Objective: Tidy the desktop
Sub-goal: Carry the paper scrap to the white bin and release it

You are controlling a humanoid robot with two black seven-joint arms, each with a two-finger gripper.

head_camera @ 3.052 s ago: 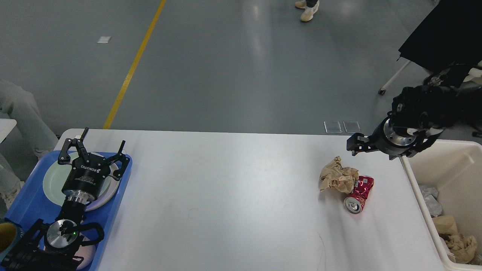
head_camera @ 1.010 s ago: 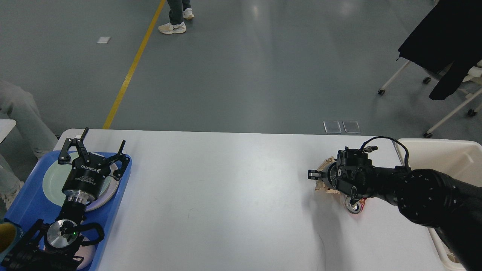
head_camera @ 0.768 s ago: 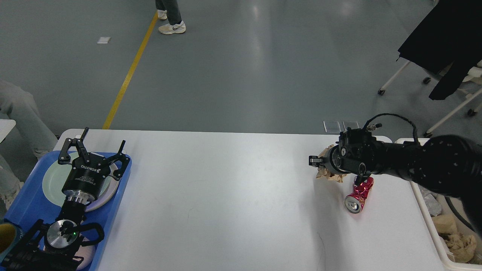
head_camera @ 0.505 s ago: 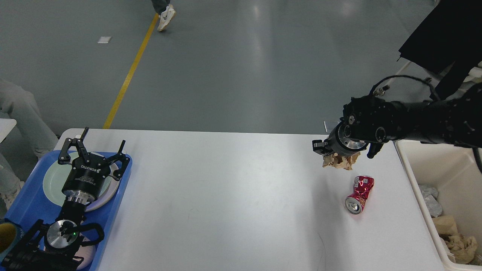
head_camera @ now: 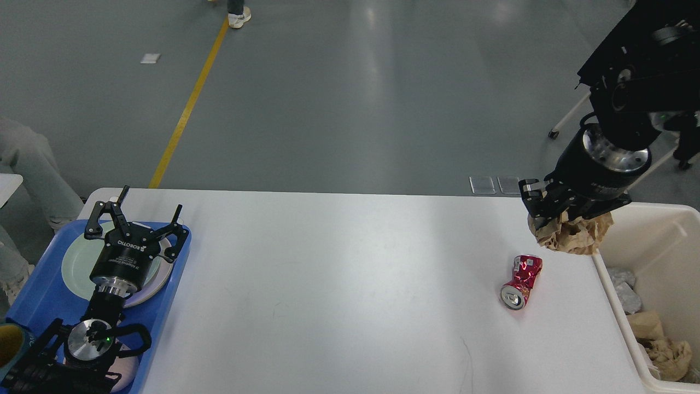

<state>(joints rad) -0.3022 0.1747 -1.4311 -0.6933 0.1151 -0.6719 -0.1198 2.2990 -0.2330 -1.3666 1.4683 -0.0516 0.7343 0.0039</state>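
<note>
The desktop fills the lower middle of the frame, a white slab with rounded corners, and most of it is bare. One piece of litter is left on it: a crushed red can lying on its side at the right, open end toward the bottom of the frame.

Above the table's right edge, the right gripper points down and pinches a crumpled brown paper ball, which hangs clear of the surface, apart from the can. The wad sits over the boundary between tabletop and the cream bin at the right edge of the frame, which holds more brown paper and some grey scraps.

The step in hand looks like carrying the paper to the bin. Done well, that means moving further right until the whole wad is past the bin's near wall — releasing now could let it catch the rim and drop back on the table. Paper this light may cling to a finger, so a full spread of the jaws over the bin's middle seems wise.

At the lower left, the left gripper hangs with fingers spread over a pale plate on the blue tray, holding nothing.
</note>
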